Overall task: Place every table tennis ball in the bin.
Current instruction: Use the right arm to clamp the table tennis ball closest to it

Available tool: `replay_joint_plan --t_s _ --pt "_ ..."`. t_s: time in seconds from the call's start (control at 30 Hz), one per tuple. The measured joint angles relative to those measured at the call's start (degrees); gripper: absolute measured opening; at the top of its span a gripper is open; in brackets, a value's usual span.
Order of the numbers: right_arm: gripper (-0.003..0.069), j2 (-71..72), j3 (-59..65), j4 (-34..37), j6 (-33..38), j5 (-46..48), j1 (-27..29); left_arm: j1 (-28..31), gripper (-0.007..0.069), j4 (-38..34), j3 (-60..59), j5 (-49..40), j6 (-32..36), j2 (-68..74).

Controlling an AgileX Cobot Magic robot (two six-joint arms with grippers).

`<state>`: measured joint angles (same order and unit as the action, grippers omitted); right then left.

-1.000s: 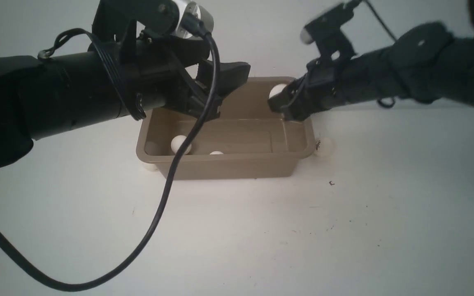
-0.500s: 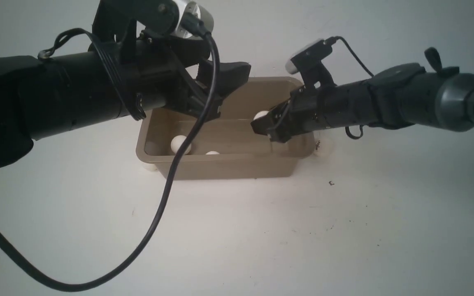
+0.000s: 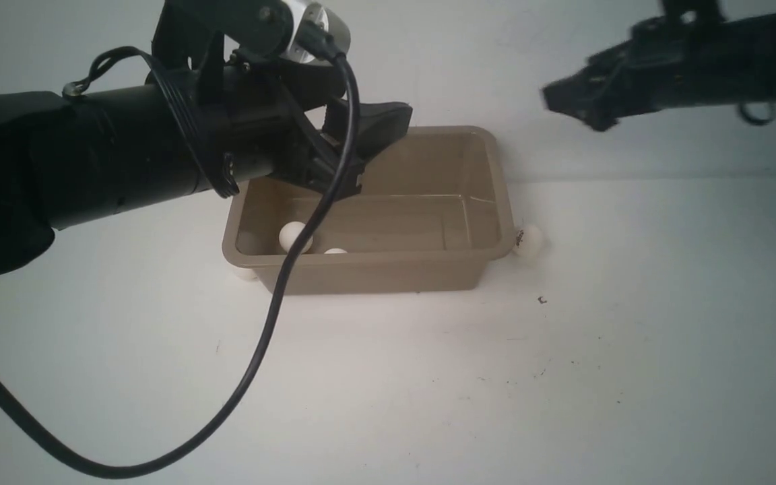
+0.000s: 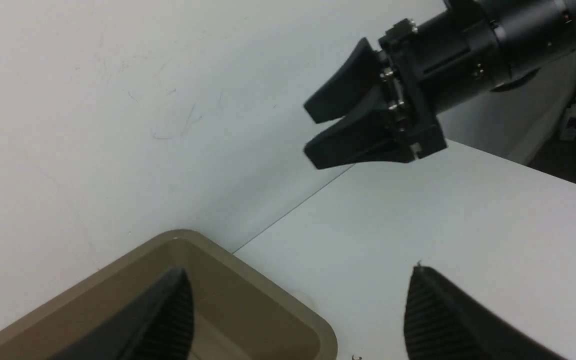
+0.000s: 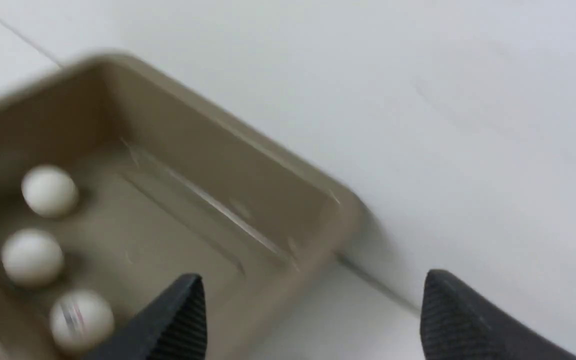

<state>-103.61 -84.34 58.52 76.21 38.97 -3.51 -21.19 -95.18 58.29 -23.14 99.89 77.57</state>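
- We are seeing the bin (image 3: 374,273) sitting at the middle of the front view on the white worktop (image 3: 563,377).
- Three balls (image 5: 32,256) are lying close together inside the bin, two of them showing at its lower left.
- A fourth ball (image 3: 528,240) is resting on the worktop just beside the bin's lower right corner.
- A fifth ball (image 3: 246,273) is peeking out under the lower left corner.
- We are holding the left fingers (image 4: 168,320) wide apart and empty over the bin's far rim.
- The right fingers (image 5: 173,320) are also standing apart and empty, hovering at the upper right of the frame.
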Motion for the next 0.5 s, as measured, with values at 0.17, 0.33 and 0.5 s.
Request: replay_joint_plan --t_s 0.17,0.33,0.5 --pt "0.0504 -2.26 0.00 -8.71 -1.71 10.47 3.76 0.00 0.0513 0.00 0.00 0.00 0.00 0.00" --pt "0.0504 -7.58 0.00 -9.72 1.93 13.68 2.73 0.00 0.0513 -0.06 0.00 0.00 0.00 0.00" --pt "0.0504 -13.15 0.00 -9.67 3.52 10.40 0.86 0.00 0.0513 -0.06 0.00 -0.14 0.00 0.00"
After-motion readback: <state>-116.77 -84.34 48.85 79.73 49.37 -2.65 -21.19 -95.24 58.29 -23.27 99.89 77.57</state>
